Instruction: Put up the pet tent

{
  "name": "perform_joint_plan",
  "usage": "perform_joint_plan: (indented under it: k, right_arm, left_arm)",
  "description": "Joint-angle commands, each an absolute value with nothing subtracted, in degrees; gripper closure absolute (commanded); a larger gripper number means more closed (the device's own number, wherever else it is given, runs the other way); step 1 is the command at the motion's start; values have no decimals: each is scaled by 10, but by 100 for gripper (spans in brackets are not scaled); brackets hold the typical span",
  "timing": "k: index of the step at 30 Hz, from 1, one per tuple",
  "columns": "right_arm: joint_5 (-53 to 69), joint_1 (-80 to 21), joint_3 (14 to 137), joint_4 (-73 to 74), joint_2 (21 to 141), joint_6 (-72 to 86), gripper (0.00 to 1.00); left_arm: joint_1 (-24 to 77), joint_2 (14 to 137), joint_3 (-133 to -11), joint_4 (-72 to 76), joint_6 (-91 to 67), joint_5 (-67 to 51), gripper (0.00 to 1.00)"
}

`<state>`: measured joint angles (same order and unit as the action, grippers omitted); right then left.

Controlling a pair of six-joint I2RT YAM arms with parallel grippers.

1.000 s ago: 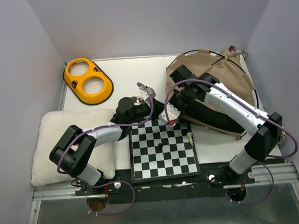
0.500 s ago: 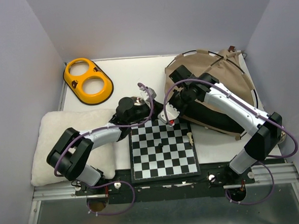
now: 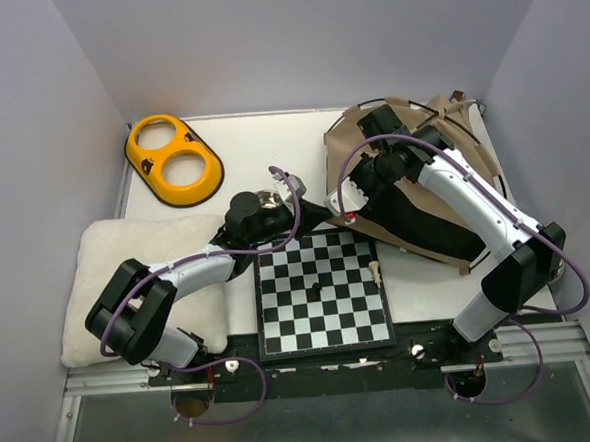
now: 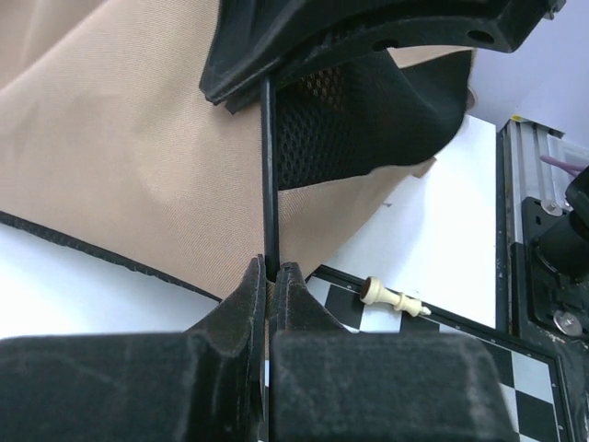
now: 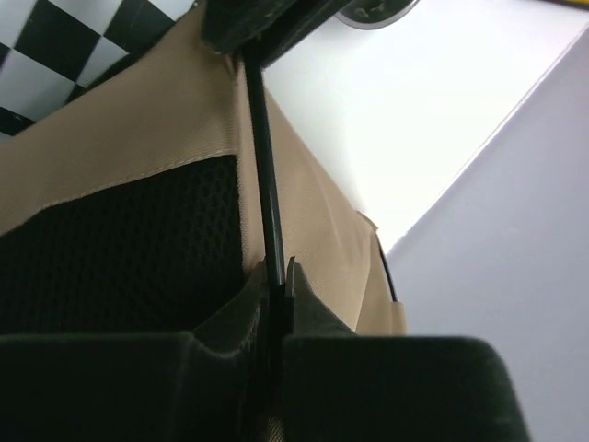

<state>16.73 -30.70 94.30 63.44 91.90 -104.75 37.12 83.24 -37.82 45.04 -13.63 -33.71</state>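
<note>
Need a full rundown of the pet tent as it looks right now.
The pet tent is tan woven-looking fabric with black mesh lining and thin black poles. It lies collapsed and rumpled, not standing, on the table's far right, its near edge by the chessboard's far right corner. The left pincer is shut on one pole at the tent's left edge. The right pincer straddles what seems the same pole farther along, grip unclear.
</note>
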Motion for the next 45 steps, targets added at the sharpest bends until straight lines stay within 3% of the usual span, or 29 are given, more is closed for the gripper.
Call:
perform_joint_plan:
  k: [1,4,10,17,18,22,24,26,28,31,38,45]
  right_arm:
    - [131,-276,971,646,929,-1055,99]
    - [167,-282,969,652,921,-1042,99]
    - [202,-305,950,670,906,-1034,99]
    - [215,-325,943,671,903,-1025,99]
    - [215,-327,943,671,903,-1023,99]
    - [209,-329,947,671,898,-1019,99]
    - [195,-329,947,667,896,-1014,99]
    - [180,-329,950,665,891,-1000,83]
    - [185,-328,970,669,888,-967,54]
    - [222,-329,1029,695,889,-909,21]
    - [272,-298,1254,760,940,-754,18]
    - [225,-163,1229,751,965,-786,32]
  left_arm:
    - [367,822,-381,434,-120,-357,100]
    - [368,823,-395,440,-119,-359,100]
    - [373,856,-451,439,-142,-356,75]
    - [385,906,-508,441,-154,-362,72]
    - [387,911,-514,440,-156,-360,73]
    - [386,924,-535,405,-160,-359,100]
    - [381,913,-523,383,-149,-374,100]
    - [372,889,-493,379,-146,-381,100]
    - [360,868,-469,352,-132,-391,100]
    - [352,843,-447,311,-92,-398,100]
    - [325,844,-460,265,-28,-410,100]
    - [309,832,-464,229,64,-424,100]
